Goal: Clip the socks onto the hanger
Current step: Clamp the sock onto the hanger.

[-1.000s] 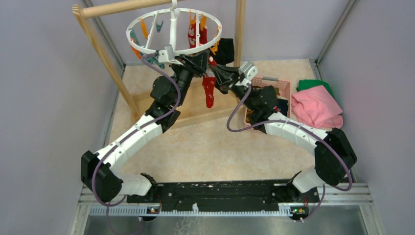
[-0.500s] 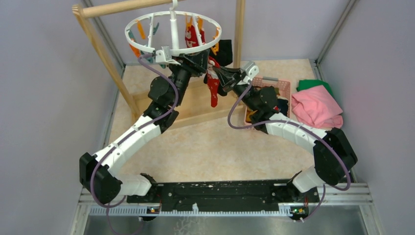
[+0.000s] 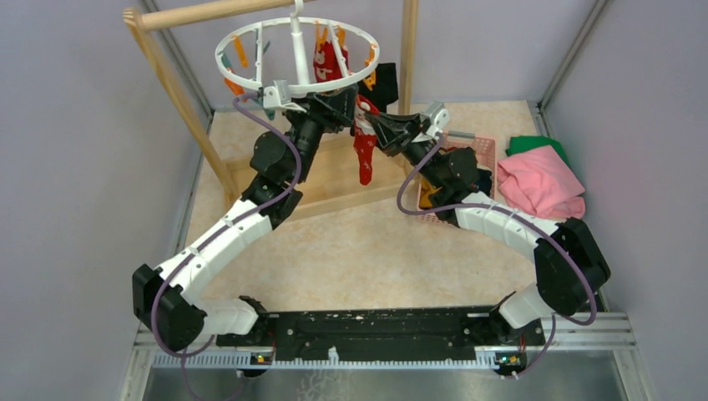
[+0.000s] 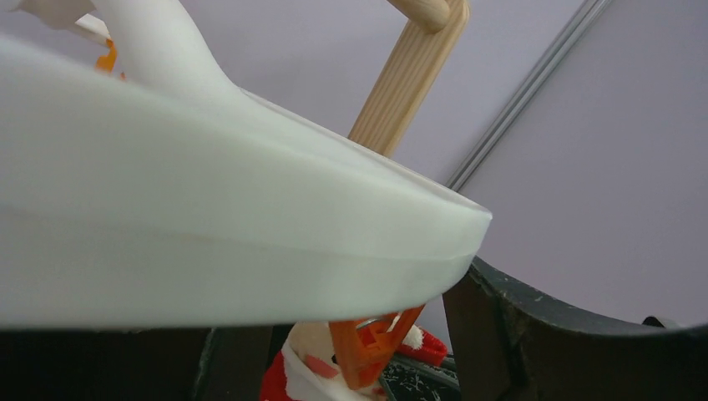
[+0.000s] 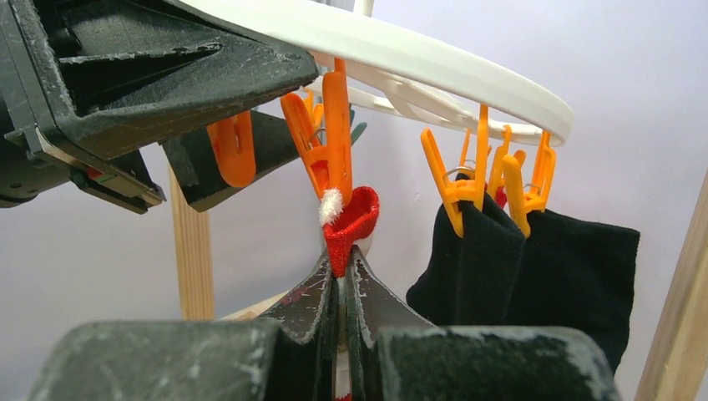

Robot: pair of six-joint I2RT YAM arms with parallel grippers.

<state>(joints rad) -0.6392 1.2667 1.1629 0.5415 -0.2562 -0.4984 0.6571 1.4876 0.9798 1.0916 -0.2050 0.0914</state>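
The left fingers (image 5: pixel 167 75) stand spread apart just under the hanger (image 5: pixel 434 63) rim, seemingly gripping nothing, though the close view is poor. The right fingers (image 5: pixel 317 301) are clenched on the red sock (image 5: pixel 355 221), whose cuff an orange clip (image 5: pixel 334 142) bites directly above them. Black socks (image 5: pixel 534 267) hang clipped to their right.

Hanger ring (image 5: pixel 434 63) is white plastic, smooth with a dull satin look, and the orange clips (image 5: pixel 338 117) are shinier plastic. Red sock (image 5: pixel 352 224) is knit cloth with a fuzzy white trim. Black socks (image 5: pixel 534 267) are plain matt knit. Rack (image 4: pixel 409 71) is bare pale wood, grain showing. Right tool (image 5: pixel 341 271) is black plastic, matt and scuffed with whitish marks. Table (image 3: pixel 359 251) top has a beige speckled, stone-like finish.
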